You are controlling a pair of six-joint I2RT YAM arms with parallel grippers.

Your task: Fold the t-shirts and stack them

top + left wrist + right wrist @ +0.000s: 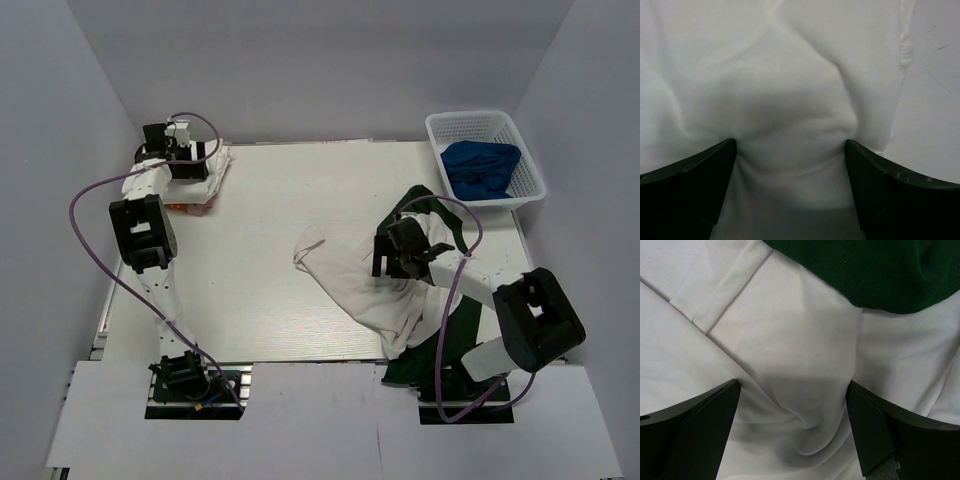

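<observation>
**Shirt-folding station, between two shirts.** The left arm (145, 235) reaches to the far left corner of the bench (260, 200). Its jaws are spread wide and set against the folded white bundle (800, 85) there; cloth bulges between them, but they grip nothing. The right arm (530, 320) hangs over the unfolded t-shirt (350, 290), which lies crumpled at the centre-right of the bench, with a dark green part (880, 270) at its far and near ends. These jaws also stand wide, straddling a white wrinkle and closed on nothing. A white basket (465, 115) at the far right holds blue cloth (480, 168). Judged step: one shirt is stacked and the next is about to be taken up. The next move calls for pinching a hem or shoulder and spreading the shirt flat before any fold.
</observation>
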